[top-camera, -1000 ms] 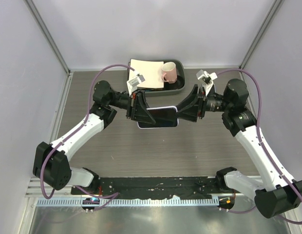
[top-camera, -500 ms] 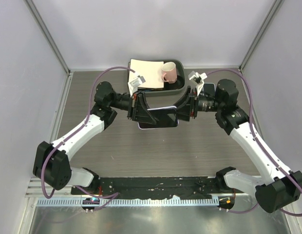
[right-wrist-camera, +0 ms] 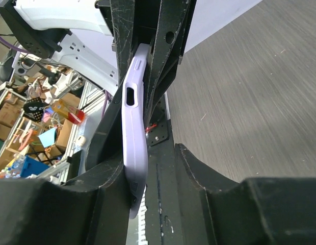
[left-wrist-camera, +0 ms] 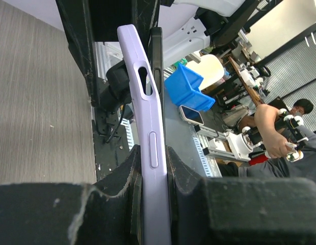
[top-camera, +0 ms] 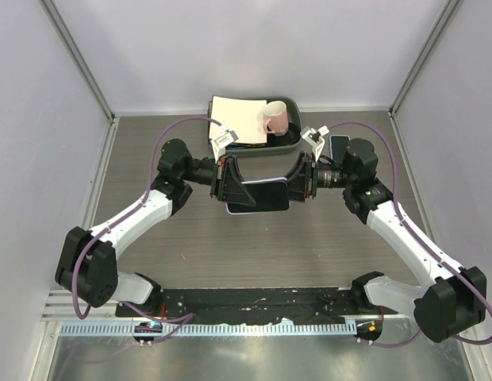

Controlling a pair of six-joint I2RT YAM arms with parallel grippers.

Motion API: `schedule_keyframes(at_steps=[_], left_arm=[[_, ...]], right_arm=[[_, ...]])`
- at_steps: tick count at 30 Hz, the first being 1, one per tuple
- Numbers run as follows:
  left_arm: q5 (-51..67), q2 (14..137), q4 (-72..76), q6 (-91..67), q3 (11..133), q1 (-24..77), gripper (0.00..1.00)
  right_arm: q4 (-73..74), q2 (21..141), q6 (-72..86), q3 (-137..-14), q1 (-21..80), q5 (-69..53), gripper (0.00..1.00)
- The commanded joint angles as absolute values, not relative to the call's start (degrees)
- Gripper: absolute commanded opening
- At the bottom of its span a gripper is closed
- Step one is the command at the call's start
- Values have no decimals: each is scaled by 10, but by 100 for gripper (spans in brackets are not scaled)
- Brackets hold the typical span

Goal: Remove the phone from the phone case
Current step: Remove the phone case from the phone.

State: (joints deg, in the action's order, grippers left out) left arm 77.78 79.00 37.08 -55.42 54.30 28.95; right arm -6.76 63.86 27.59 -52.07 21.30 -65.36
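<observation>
Just before the tray (a cup sits in it) hangs the phone case, between the left tool and the right tool.

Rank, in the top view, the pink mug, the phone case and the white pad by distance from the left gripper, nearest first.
1. The phone case: clamped in the left gripper itself, at centre.
2. The white pad: in the tray, just behind the gripper.
3. The pink mug: in the same tray, further to the right.

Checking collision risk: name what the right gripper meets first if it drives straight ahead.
The phone case, whose end sits between the fingers of the right gripper; beyond, likely the left gripper clamping the other end.
</observation>
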Motion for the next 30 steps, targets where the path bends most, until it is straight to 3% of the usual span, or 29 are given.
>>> schedule_keyframes(at_steps=[1,10,16,24,28,30], left_arm=[[686,777,464,-570,555,282,0],[670,783,476,-575,545,271,0],[660,789,475,-574,539,266,0],[643,801,475,-565,520,262,1],[644,805,450,-544,517,262,26],[645,807,444,-534,515,262,31]], right_arm=[[-130,650,332,-495,222,-683,38],[-135,649,344,-491,221,-688,26],[-130,650,345,-485,221,-694,6],[-175,664,395,-465,221,-693,1],[-242,671,445,-445,218,-694,1],[-261,678,461,-439,214,-695,1]])
